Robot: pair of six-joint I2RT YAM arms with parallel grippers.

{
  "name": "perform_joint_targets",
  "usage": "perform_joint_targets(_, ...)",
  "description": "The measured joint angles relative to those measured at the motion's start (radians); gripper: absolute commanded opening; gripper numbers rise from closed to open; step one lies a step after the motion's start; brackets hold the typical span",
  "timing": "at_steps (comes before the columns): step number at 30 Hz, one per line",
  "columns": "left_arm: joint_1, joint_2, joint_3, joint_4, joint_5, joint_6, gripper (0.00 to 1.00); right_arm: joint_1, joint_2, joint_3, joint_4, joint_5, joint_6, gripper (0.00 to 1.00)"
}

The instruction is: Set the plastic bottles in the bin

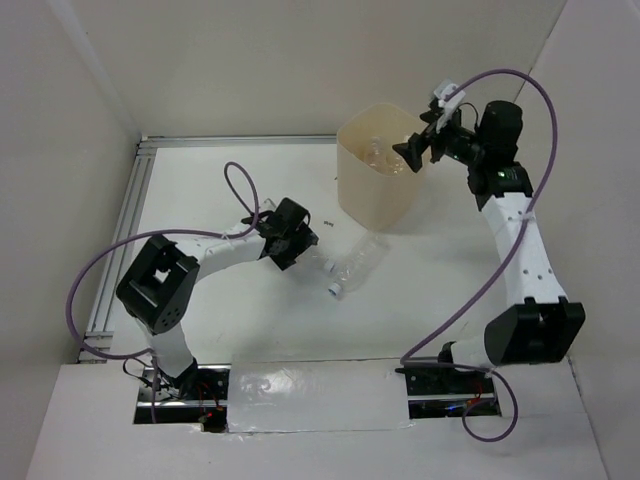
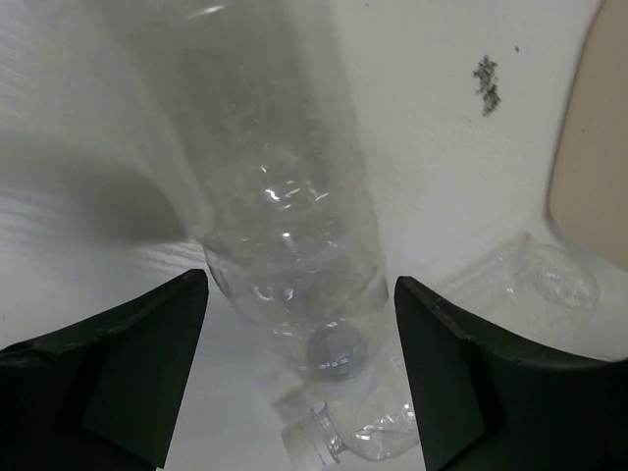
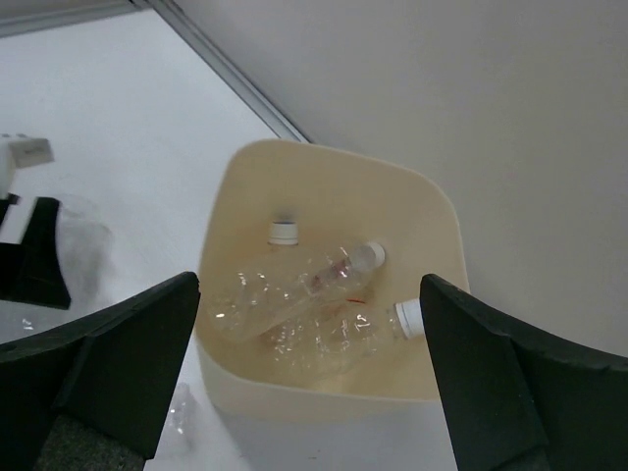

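Observation:
The cream bin [image 1: 372, 200] stands at the back right. In the right wrist view three clear plastic bottles [image 3: 294, 294] lie inside the bin [image 3: 324, 392], one of them with a reddish label. My right gripper [image 1: 420, 148] hovers open over its mouth with nothing between the fingers [image 3: 128, 363]. My left gripper [image 1: 305, 245] is low over the table. A clear bottle [image 2: 289, 255] lies between its open fingers [image 2: 147, 363], with a sliver of room on each side. A white-capped bottle [image 2: 368, 432] lies just beyond it, and is also in the top view [image 1: 358, 262].
The white-capped bottle [image 2: 535, 280] lies on the table to the right of my left gripper, near the bin's wall [image 2: 594, 147]. White walls enclose the table, and a metal rail [image 1: 125, 230] runs along its left side.

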Motion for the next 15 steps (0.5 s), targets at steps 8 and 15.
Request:
perform_joint_targets(8,-0.008,0.117,0.095,-0.032,-0.032,-0.003,0.78,-0.054,-0.233,-0.121,-0.030,-0.163,0.010,1.00)
perform_joint_targets(15,-0.010,0.142,0.122,-0.017,-0.021,0.012,0.25,-0.116,-0.250,-0.181,-0.158,-0.287,-0.040,0.64)
